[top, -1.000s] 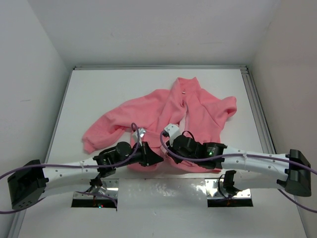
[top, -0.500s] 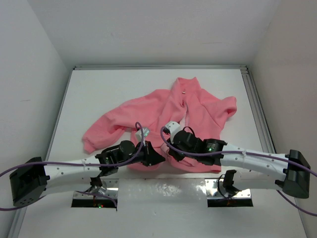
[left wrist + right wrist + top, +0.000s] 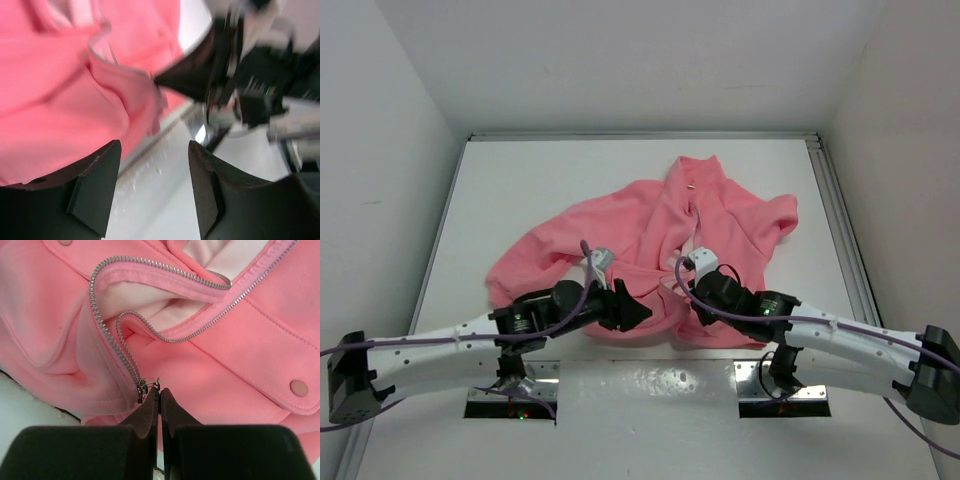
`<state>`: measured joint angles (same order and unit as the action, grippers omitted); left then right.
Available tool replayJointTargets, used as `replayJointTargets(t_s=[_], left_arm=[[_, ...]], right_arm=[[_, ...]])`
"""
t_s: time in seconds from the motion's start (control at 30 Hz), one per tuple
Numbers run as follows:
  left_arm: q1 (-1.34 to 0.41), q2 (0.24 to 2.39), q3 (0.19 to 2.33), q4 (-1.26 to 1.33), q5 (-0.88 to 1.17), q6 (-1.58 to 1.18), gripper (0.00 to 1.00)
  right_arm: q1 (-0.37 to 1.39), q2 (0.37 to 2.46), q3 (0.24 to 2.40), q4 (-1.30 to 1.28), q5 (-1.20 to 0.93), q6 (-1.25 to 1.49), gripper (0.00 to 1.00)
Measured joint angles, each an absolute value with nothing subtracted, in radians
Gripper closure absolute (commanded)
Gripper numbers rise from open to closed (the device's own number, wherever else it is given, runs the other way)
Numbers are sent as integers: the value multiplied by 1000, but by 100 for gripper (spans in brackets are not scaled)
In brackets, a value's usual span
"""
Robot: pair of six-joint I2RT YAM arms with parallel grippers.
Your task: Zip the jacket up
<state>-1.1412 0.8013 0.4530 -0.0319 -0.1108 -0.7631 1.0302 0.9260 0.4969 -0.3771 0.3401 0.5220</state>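
Observation:
The salmon-pink jacket [image 3: 660, 225] lies spread on the white table, collar far, its front zipper [image 3: 107, 335] unzipped and curling apart. My right gripper [image 3: 160, 390] is shut on the metal zipper pull [image 3: 156, 384] beside the slider [image 3: 142, 387], low on the jacket near its hem; from above, the right gripper [image 3: 676, 292] sits over that hem. My left gripper [image 3: 154, 167] stands open over the jacket's lower front with nothing between its fingers [image 3: 95, 190]. The jacket's hem [image 3: 125, 95] lies just beyond it. From above, the left gripper [image 3: 642, 312] is right of its arm, close to the right one.
Two metal base plates [image 3: 510, 395] [image 3: 785, 390] sit at the near edge. White walls enclose the table, with a rail [image 3: 840, 220] along the right side. A pocket snap [image 3: 299, 387] shows on the right front panel. The right arm [image 3: 260, 95] fills the left wrist view's upper right.
My left gripper has opened and let go of the jacket's hem. The right gripper, still shut, has shifted a little to the right, and the lower front has bunched.

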Motion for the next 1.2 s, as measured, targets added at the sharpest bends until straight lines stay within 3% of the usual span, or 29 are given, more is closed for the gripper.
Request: replayJointTargets(t_s=[0.13, 0.23, 0.4, 0.5, 0.77, 0.97, 1.07, 1.2], left_arm=[[-1102, 704, 474, -82, -261, -764, 61], [-928, 706, 472, -109, -334, -772, 81], [-588, 909, 419, -31, -246, -756, 94], [-490, 1119, 408, 5, -197, -741, 100], [-469, 1544, 590, 110, -80, -698, 99], [-464, 1911, 1016, 102, -10, -635, 97], [-463, 2086, 1281, 50, 9, -604, 90], [-463, 2168, 1494, -34, 18, -554, 69]], right_arm=[[1030, 900, 471, -368, 336, 527, 100], [1030, 880, 453, -350, 322, 528, 100], [1031, 876, 439, -325, 279, 527, 100], [1032, 876, 439, -312, 260, 527, 100], [1039, 923, 431, -237, 226, 528, 100], [1044, 1073, 430, -124, 221, 569, 100], [1045, 1169, 456, -70, 226, 617, 100], [1050, 1268, 518, -10, 252, 690, 100]])
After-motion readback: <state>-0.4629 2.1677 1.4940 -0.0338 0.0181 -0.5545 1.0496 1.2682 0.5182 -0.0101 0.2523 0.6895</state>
